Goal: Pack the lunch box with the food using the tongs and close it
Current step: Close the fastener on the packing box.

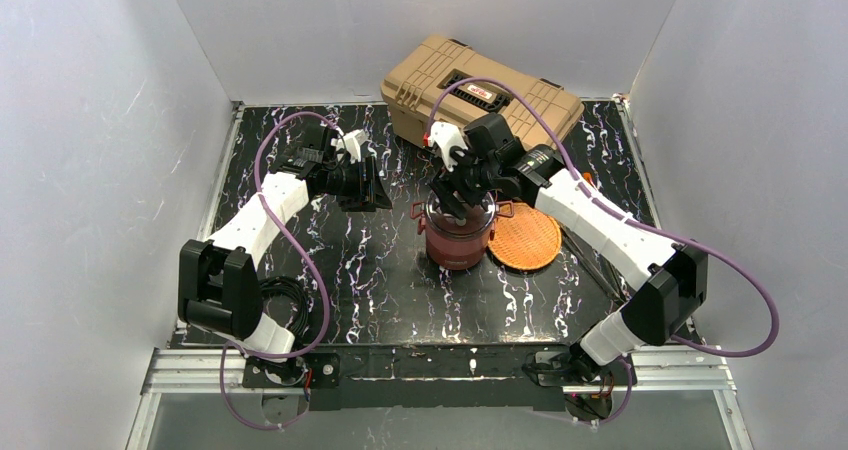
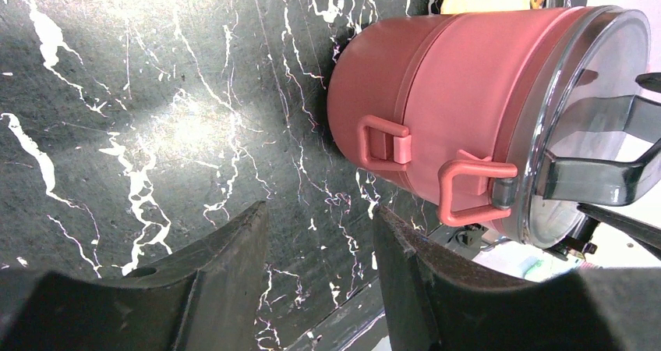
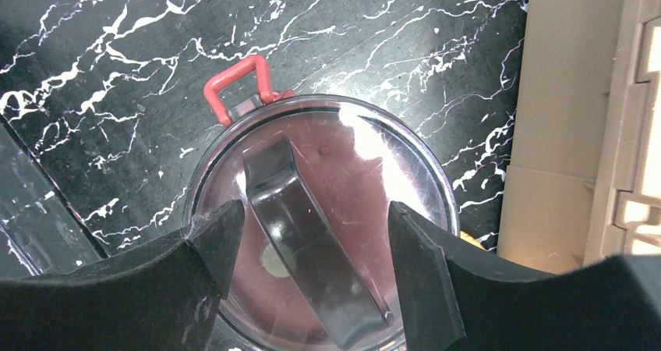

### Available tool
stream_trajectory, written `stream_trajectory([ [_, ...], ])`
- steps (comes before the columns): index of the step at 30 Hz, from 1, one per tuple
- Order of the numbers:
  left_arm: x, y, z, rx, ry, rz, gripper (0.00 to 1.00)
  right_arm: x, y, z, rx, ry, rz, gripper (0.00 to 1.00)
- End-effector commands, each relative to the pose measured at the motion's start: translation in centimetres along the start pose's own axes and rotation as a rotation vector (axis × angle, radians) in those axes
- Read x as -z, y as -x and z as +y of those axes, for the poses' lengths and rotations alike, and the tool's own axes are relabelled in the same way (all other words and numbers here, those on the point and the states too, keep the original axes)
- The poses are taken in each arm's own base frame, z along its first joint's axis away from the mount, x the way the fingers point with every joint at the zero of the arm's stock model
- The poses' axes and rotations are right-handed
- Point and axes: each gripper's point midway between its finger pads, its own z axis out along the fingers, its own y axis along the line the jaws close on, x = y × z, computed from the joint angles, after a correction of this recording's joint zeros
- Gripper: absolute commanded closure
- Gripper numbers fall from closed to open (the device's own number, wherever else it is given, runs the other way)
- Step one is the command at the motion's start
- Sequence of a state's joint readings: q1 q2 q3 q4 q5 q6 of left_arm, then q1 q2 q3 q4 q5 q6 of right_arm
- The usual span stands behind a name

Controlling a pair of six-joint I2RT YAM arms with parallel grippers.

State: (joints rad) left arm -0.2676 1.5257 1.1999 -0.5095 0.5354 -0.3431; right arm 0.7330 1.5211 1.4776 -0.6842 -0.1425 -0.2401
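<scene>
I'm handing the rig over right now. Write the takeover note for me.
Left gripper open, empty, beside the lunch box.
Right gripper open above it, jaws either side of the lid handle, not gripping.
Clear lid sits on the box. Tongs on the table, food not in view.
Left to do: confirm the red latches are fastened; I cannot tell from here.

Overhead and close wrist views share the lunch box [image 1: 457, 246].
</scene>
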Motion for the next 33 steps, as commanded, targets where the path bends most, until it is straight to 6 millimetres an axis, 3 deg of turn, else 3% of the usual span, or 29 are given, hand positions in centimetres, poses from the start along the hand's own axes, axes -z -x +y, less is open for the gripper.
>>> stream_trajectory([
  [1,1.6,0.8,-1.9,-0.041,-0.051,-0.038,0.50,3.3,3.9,-0.2,0.006,-0.032,-0.148,0.25],
  [27,1.3,0.5,-2.3,-0.030,-0.082,-0.018,0.50,0.5,0.5,0.4,0.003,0.019,-0.056,0.45],
  [33,1.4,0.6,-2.6,-0.035,-0.099,-0.019,0.51,0.2,0.2,0.5,0.009,0.028,-0.049,0.57],
])
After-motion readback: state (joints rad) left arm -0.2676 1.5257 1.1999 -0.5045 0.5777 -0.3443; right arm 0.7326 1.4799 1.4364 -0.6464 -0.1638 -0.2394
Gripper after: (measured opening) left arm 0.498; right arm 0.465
